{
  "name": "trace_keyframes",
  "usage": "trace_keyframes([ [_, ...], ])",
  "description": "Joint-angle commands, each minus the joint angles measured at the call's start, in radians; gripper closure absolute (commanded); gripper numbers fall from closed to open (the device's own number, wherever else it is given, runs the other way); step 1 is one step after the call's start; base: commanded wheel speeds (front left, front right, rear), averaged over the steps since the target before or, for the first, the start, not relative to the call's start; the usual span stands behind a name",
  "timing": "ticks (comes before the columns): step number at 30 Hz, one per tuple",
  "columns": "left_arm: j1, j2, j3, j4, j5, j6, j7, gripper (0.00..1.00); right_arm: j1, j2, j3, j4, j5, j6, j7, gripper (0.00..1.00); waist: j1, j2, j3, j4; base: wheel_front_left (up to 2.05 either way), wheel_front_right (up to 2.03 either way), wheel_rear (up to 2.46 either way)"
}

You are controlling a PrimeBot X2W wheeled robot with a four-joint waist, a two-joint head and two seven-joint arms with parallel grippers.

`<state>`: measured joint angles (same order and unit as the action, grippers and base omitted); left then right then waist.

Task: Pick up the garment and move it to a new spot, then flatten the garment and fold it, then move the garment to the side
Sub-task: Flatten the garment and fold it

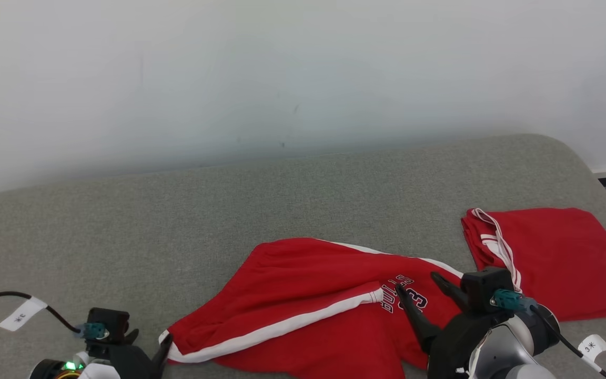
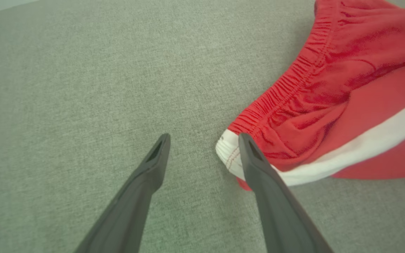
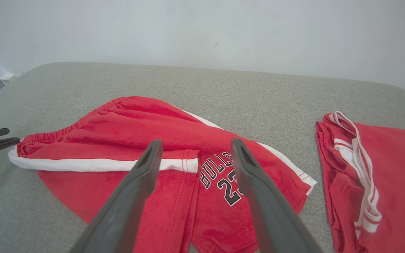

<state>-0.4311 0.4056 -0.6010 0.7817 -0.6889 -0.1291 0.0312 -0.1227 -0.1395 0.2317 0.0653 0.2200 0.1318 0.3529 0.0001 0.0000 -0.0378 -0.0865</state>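
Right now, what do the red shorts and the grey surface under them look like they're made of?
Red shorts: soft matte knit, perhaps cotton or polyester jersey; it creases loosely and the waistband is gathered like elastic. Grey surface: matte woven cloth, upholstery-like; a fine flecked weave shows in the left wrist view. Exact fibres can't be told.

Two red garments, spread shorts (image 1: 303, 284) and a folded piece (image 1: 561, 258), lie on one grey cushion (image 1: 177, 221).

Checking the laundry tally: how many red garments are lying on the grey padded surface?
2. The red Bulls shorts lie spread out, partly folded over, near the middle front. A folded red garment sits apart to their right. Nothing else seems hidden beneath them.
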Motion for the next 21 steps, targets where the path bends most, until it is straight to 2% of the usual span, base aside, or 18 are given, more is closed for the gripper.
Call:
trace_keyframes([
  [1,0.019,0.005,-0.018,-0.018,-0.012,-0.001,0.014,0.00,0.009,-0.004,-0.001,-0.005,0.002,-0.002,0.000,0.00,-0.0001,0.0000,0.001,-0.005,0.00,0.00,0.00],
  [7,0.027,0.008,-0.053,-0.044,-0.005,0.002,0.044,0.00,0.001,-0.008,-0.004,-0.017,-0.001,-0.002,0.004,0.00,-0.0001,0.0000,0.017,-0.020,0.00,0.00,0.00],
  [8,0.024,0.009,-0.056,-0.042,0.001,0.010,0.049,0.05,-0.001,-0.008,-0.004,-0.018,-0.002,-0.002,0.004,0.00,-0.0001,0.0000,0.019,-0.021,0.00,0.00,0.00],
  [9,0.020,0.010,-0.058,-0.039,0.003,0.016,0.049,0.16,-0.003,-0.009,-0.004,-0.019,-0.002,-0.002,0.004,0.00,-0.0001,0.0000,0.021,-0.023,0.00,0.00,0.00],
  [10,0.016,0.010,-0.057,-0.038,0.005,0.024,0.047,0.38,-0.004,-0.009,-0.004,-0.021,-0.002,-0.002,0.004,0.00,-0.0001,0.0000,0.023,-0.024,0.00,0.00,0.00],
  [11,0.016,0.010,-0.057,-0.038,0.005,0.024,0.047,0.38,-0.004,-0.009,-0.004,-0.021,-0.002,-0.002,0.004,0.00,-0.0001,0.0000,0.023,-0.024,0.00,0.00,0.00],
  [12,0.013,0.009,-0.055,-0.036,0.007,0.028,0.044,0.54,-0.006,-0.009,-0.004,-0.022,-0.002,-0.002,0.005,0.00,-0.0001,0.0000,0.025,-0.024,0.00,0.00,0.00],
  [13,0.011,0.008,-0.055,-0.034,0.008,0.036,0.041,0.63,-0.007,-0.010,-0.005,-0.023,-0.002,-0.002,0.005,0.00,-0.0001,0.0000,0.027,-0.025,0.00,0.00,0.00],
  [15,0.007,0.007,-0.051,-0.031,0.006,0.043,0.041,0.94,-0.007,-0.011,-0.006,-0.024,-0.004,-0.002,0.006,0.00,-0.0001,0.0000,0.028,-0.025,0.00,0.00,0.00],
  [16,0.006,0.007,-0.051,-0.031,0.004,0.046,0.040,1.00,-0.007,-0.011,-0.007,-0.024,-0.004,-0.002,0.008,0.00,-0.0001,0.0000,0.029,-0.024,0.00,0.00,0.00],
  [21,0.012,-0.012,-0.033,-0.046,-0.028,0.068,0.034,1.00,-0.016,-0.007,0.001,0.005,0.008,-0.002,0.034,0.00,-0.0001,0.0000,0.033,-0.011,0.00,0.00,0.00],
])
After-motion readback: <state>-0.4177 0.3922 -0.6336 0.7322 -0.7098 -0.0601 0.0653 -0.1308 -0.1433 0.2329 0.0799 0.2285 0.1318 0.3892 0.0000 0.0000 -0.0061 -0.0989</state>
